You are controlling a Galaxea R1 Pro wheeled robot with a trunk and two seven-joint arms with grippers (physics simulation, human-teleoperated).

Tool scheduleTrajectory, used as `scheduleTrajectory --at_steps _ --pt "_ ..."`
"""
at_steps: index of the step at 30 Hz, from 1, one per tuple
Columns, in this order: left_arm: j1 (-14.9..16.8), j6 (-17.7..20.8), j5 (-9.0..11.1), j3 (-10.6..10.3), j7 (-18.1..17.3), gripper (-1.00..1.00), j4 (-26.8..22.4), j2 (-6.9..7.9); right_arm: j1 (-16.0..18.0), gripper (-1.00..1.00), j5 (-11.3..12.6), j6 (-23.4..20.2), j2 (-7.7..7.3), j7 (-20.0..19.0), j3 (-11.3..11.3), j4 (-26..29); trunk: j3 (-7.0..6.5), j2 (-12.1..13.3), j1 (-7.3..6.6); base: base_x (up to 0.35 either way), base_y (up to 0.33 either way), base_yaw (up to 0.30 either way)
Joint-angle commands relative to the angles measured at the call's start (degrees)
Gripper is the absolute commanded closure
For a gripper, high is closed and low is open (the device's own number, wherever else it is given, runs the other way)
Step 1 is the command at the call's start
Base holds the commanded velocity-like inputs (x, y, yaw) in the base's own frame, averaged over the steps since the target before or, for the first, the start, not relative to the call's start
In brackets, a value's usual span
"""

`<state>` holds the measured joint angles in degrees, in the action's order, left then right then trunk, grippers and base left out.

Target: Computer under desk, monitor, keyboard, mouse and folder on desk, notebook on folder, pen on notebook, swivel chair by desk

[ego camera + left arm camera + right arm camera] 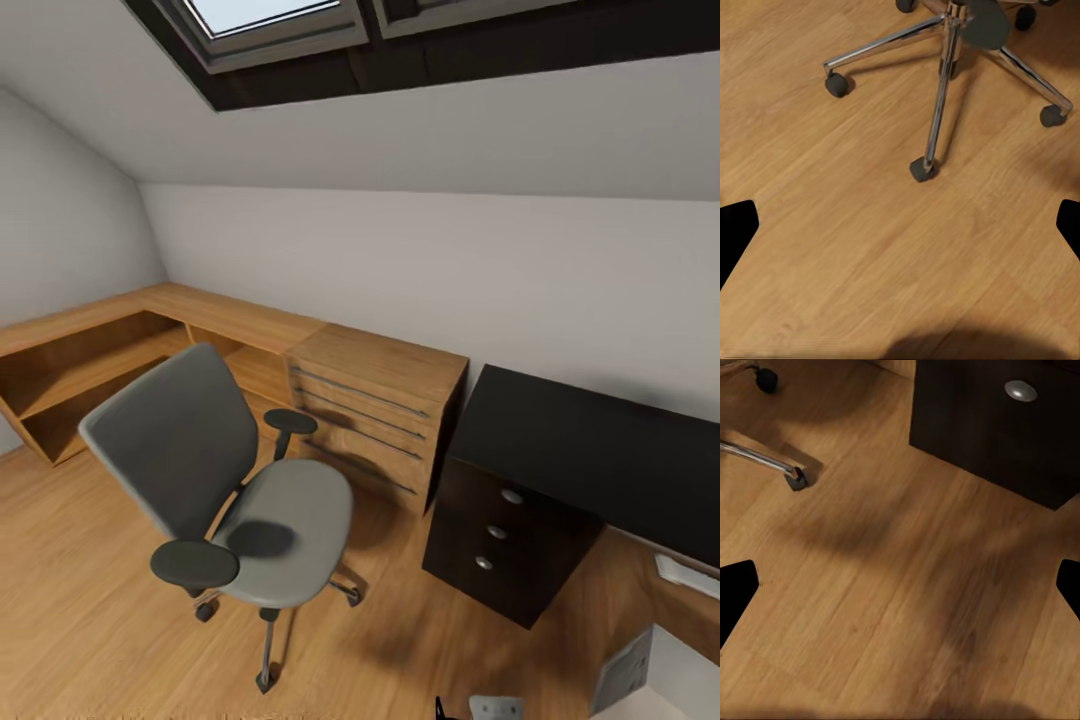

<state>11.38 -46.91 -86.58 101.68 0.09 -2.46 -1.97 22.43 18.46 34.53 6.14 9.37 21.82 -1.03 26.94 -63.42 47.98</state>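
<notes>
Chair (pixel 235 490) stands loose on the wood floor (pixel 80 610), apart from the desk (pixel 590 450); seat looks bare, no folder seen on it.

Chair sits ahead-left of the robot, backrest toward the left, seat facing the desk; wooden cabinet (pixel 375 415) lies between chair and desk along the wall. Desk top in view is bare. Pale keyboard-like edge (pixel 688 577) and a grey box corner (pixel 640 675) show under/beside the desk, too cropped to be sure. Left gripper (pixel 900 229) hangs over the floor with the chair's star base (pixel 945 82) just ahead, so the left arm is nearer the chair. Right gripper (pixel 900 589) faces the desk drawers (pixel 1020 420). Both jaws stand wide, holding nothing.
</notes>
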Motion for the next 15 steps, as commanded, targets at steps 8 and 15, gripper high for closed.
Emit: scheduleTrajectory --at_steps 8,15 --pt "0.0 -0.1 -0.6 0.4 0.0 -1.00 -0.2 -0.05 0.0 -1.00 0.3 0.2 0.07 0.3 0.5 -0.1 0.50 0.0 0.00 0.000 0.000 0.237" --pt "0.0 -0.1 -0.6 0.4 0.0 -1.00 -0.2 -0.05 0.0 -1.00 0.3 0.1 0.19 0.3 0.5 -0.1 0.94 0.0 0.00 0.000 0.000 0.219"
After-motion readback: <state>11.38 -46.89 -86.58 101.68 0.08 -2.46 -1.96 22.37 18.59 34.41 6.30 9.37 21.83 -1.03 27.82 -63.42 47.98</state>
